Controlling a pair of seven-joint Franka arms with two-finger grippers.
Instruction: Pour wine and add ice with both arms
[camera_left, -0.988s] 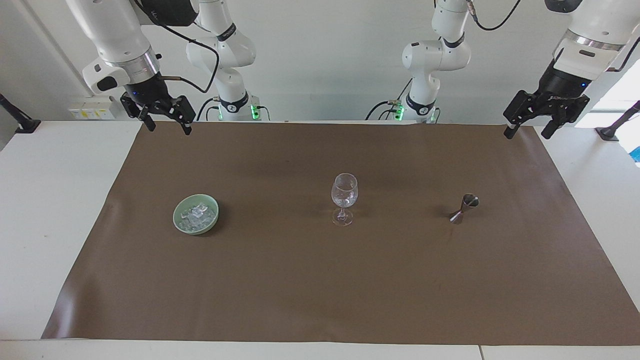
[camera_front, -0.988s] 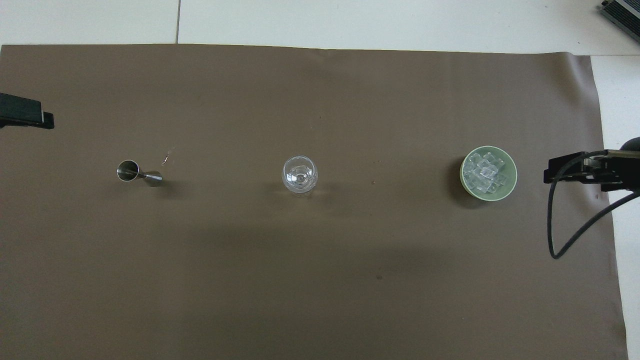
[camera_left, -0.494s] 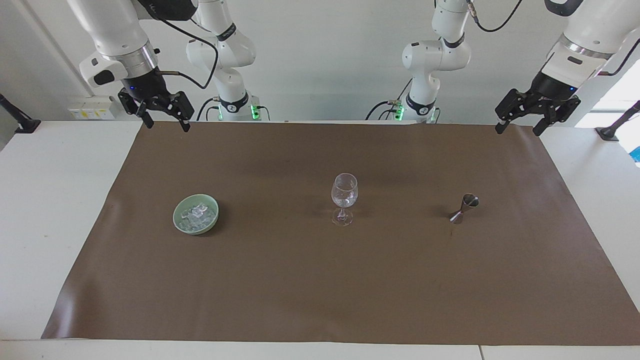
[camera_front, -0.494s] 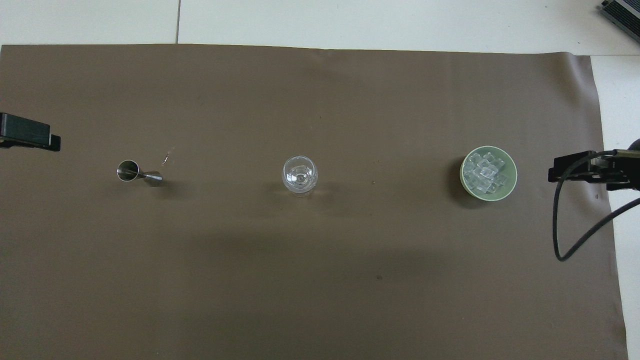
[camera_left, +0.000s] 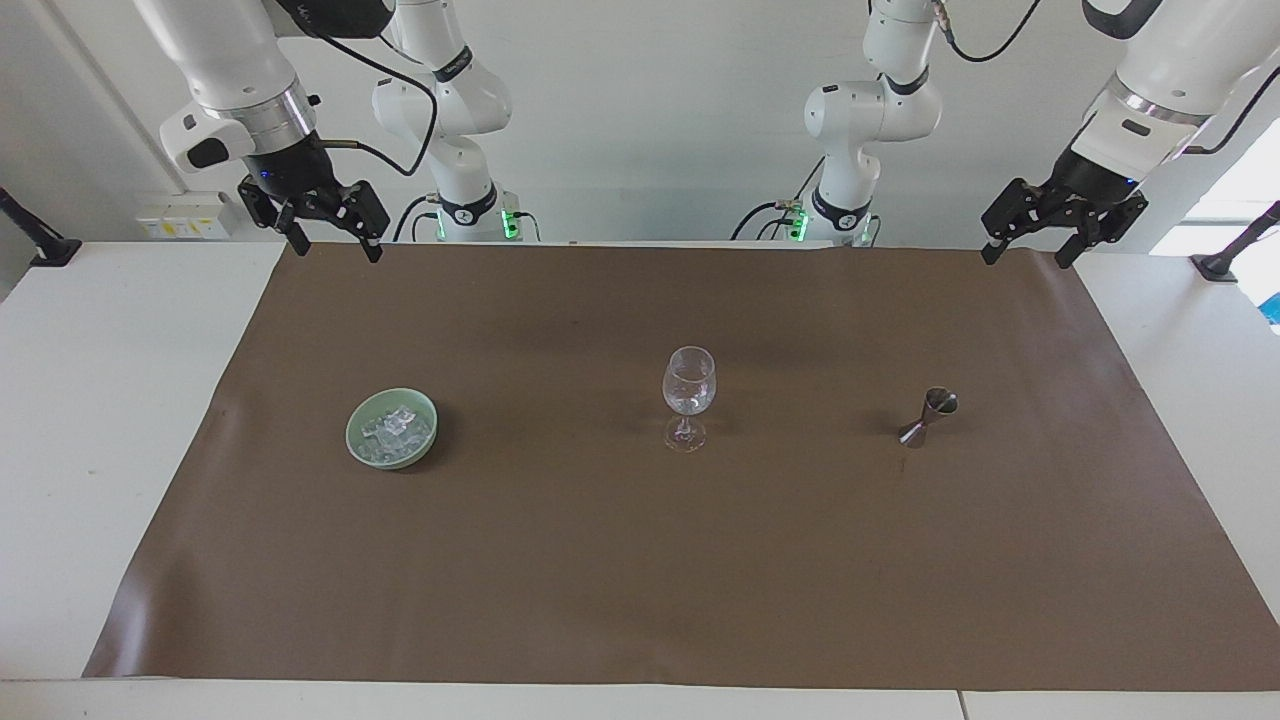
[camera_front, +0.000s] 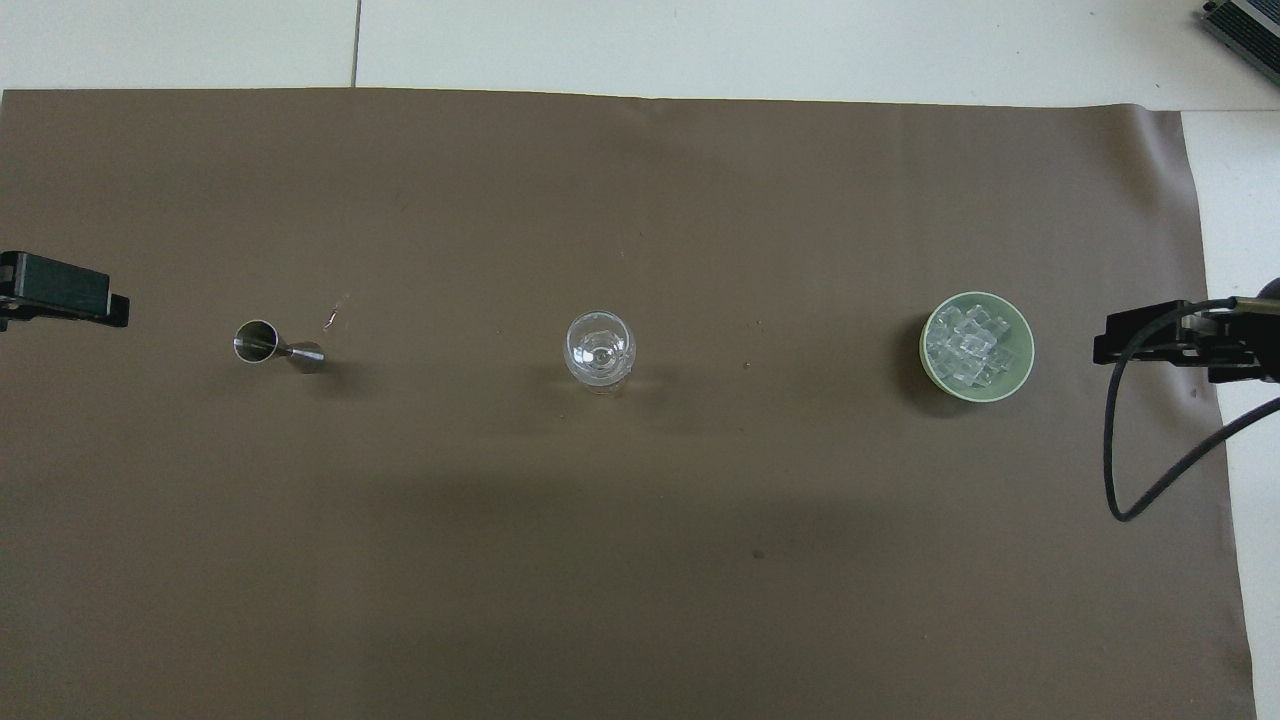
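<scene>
the ice (camera_left: 395, 430) sits in a pale green bowl (camera_left: 358, 444) on the brown mat (camera_left: 640, 560), toward the right arm's end. wine glass (camera_left: 688, 396) upright mid-mat; a steel jigger (camera_left: 928, 417) toward the left arm's end. right gripper (camera_left: 333, 245) and left gripper (camera_left: 1024, 251) hang high over the mat's right and left ends, fingers spread wide, holding nothing.

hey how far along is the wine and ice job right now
Hard to say. The wine glass may already hold something clear. Nothing is in hand: the left gripper and right gripper hang open and empty, up by the mat's left and right ends. The ice sits in the green bowl; the jigger stands alone.
</scene>
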